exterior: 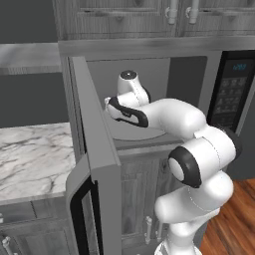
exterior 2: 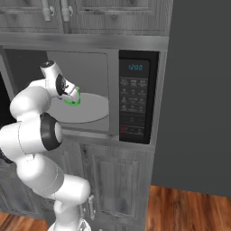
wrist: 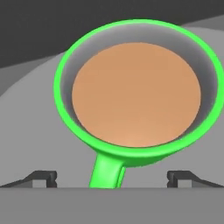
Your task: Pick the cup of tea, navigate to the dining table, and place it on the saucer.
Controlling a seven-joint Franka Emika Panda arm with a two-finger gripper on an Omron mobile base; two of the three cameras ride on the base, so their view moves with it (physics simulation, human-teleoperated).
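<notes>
- Already your white arm reached into the open grey microwave (exterior 2: 90, 49), whose door (exterior: 94, 164) hung swung out on the left in the left base view.
- You had the end effector (wrist: 112, 178) released: in the hand view its two dark fingertips (wrist: 43, 177) stood wide apart, one on each side of the mug's handle, and neither touched it.
- You could see the small bright green cylindrical cup of tea (wrist: 136, 94) just ahead of those tips, upright, its round mouth facing the camera and the brown liquid lying level inside the pale inner wall.
- Your cup's green handle pointed back toward the hand, down between the two tips.
- You would have found the cup standing on the large grey round turntable (exterior 2: 92, 110) inside the microwave; in the right base view only a green sliver (exterior 2: 72, 101) showed under the wrist.
- Beside the cavity, on your right, the dark control panel (exterior 2: 134, 101) showed a blue display.
- Off to the left of the door lay a white marble bench (exterior: 30, 154) with grey veins over grey cabinets.
</notes>
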